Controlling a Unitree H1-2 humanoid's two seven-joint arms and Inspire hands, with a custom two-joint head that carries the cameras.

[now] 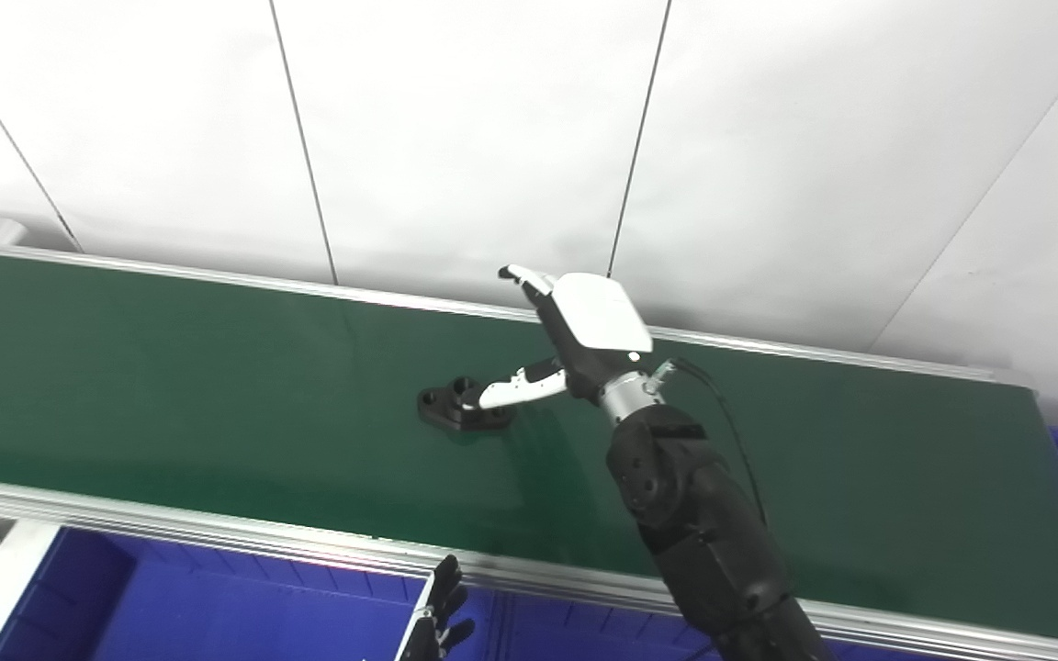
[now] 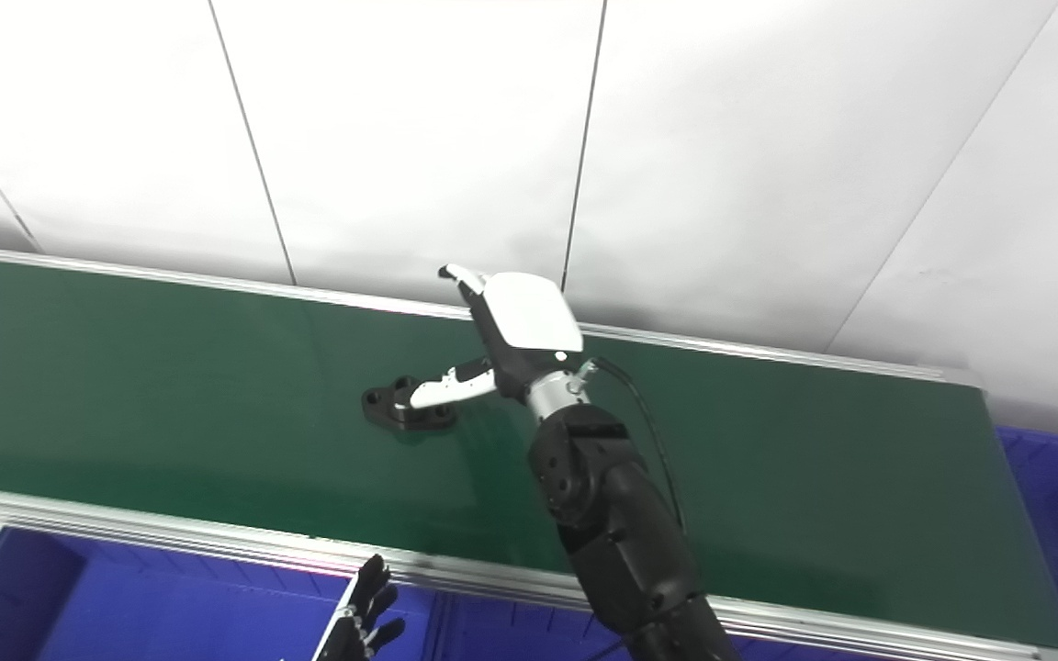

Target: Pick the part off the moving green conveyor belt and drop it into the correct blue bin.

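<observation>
Black flanged part (image 1: 461, 407) lying flat on the green conveyor belt (image 1: 171, 386), near mid-width; right hand (image 1: 575, 335) extended over the belt, fingers spread and holding nothing, thumb tip over the part's right edge; left hand (image 1: 437, 615) low at the belt's near rail, above a blue bin (image 1: 217, 606), fingers slightly apart, empty.

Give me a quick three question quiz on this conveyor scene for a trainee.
1. True or false: the black flanged part lies on the green conveyor belt.
2. Which hand reaches over the belt? A) left hand B) right hand
3. Fill in: the bins along the belt's near edge are ____ in colour.

Key: 1 true. 2 B; its thumb is at the part, fingers spread, grasp not yet closed. 3 blue.
</observation>
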